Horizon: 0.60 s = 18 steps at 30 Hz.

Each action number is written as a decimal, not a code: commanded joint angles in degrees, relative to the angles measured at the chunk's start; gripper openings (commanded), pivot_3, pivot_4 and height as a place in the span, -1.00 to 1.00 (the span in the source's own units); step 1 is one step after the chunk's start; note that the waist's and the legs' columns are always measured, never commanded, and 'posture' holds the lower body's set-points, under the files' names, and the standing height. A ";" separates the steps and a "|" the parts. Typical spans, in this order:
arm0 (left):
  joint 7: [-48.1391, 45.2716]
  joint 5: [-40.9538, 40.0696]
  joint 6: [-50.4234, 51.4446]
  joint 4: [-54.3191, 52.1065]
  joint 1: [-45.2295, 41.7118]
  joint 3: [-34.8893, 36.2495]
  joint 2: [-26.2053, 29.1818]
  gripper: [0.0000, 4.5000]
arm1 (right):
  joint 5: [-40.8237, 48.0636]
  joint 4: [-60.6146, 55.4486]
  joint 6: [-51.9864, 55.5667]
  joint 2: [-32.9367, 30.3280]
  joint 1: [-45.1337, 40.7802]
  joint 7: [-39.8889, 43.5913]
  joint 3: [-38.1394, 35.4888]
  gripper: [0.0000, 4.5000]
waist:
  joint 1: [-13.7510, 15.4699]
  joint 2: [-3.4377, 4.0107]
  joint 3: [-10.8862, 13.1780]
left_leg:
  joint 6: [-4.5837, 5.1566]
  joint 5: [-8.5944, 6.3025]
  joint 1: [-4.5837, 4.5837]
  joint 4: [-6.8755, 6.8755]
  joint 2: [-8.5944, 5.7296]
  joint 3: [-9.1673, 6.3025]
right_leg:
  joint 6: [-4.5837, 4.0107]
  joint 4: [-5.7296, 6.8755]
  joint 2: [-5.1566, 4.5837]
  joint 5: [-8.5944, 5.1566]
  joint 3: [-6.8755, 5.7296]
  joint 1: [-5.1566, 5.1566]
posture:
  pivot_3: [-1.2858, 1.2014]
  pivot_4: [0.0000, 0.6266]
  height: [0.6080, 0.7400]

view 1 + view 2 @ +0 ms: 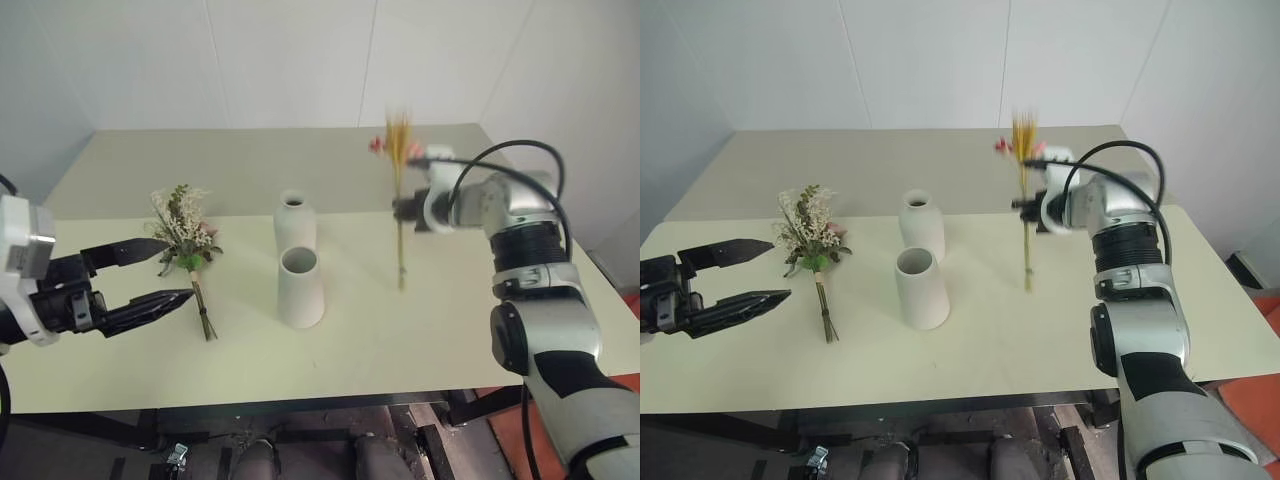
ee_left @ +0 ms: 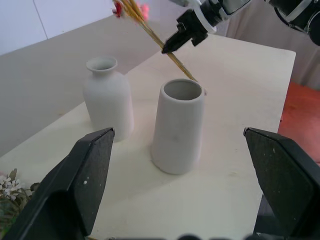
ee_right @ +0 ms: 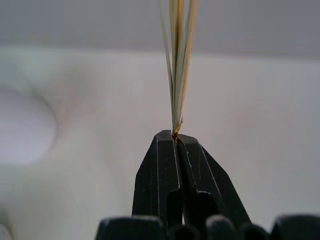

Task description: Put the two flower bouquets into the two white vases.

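My right gripper is shut on the slim wheat bouquet, which hangs upright above the table to the right of the vases, its stem ends just over the tabletop. The pinched stalks rise from the closed fingertips. The bushy bouquet of white flowers and green leaves lies on the table at the left. My left gripper stands open beside it, nothing between its fingers. The bottle-shaped white vase stands behind the cone-shaped white vase at mid-table; both are empty.
The pale table runs wide, with its front edge near me and a seam across the middle. A white wall closes the back.
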 commanded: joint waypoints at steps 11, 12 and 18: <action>-2.34 2.04 -1.23 2.19 -4.44 -2.42 1.85 1.00 | 6.80 -4.70 -31.86 16.35 -6.94 4.49 -4.65 -0.98 | -1.35 0.03 0.02 | 0.00 0.00 -0.02 -0.08 0.07 -0.02 | -0.27 0.09 0.08 0.16 0.05 -0.10 | 0.03 -0.52 1.00; -2.27 2.04 -1.12 1.90 -4.23 -2.17 1.74 1.00 | 5.80 -3.71 -32.51 16.64 -7.14 4.60 -3.68 -0.98 | -1.35 0.03 0.02 | 0.00 0.00 -0.02 -0.08 0.07 -0.02 | -0.29 0.09 0.08 0.17 0.04 -0.10 | 0.03 -0.52 1.00; -1.64 1.57 -0.24 0.45 -2.86 -0.46 1.34 1.00 | 4.91 -0.87 -33.79 17.84 -7.17 4.99 -1.74 -0.98 | -1.39 0.04 0.03 | 0.00 0.00 -0.02 -0.10 0.07 -0.03 | -0.39 0.09 0.07 0.22 0.04 -0.12 | 0.03 -0.52 1.00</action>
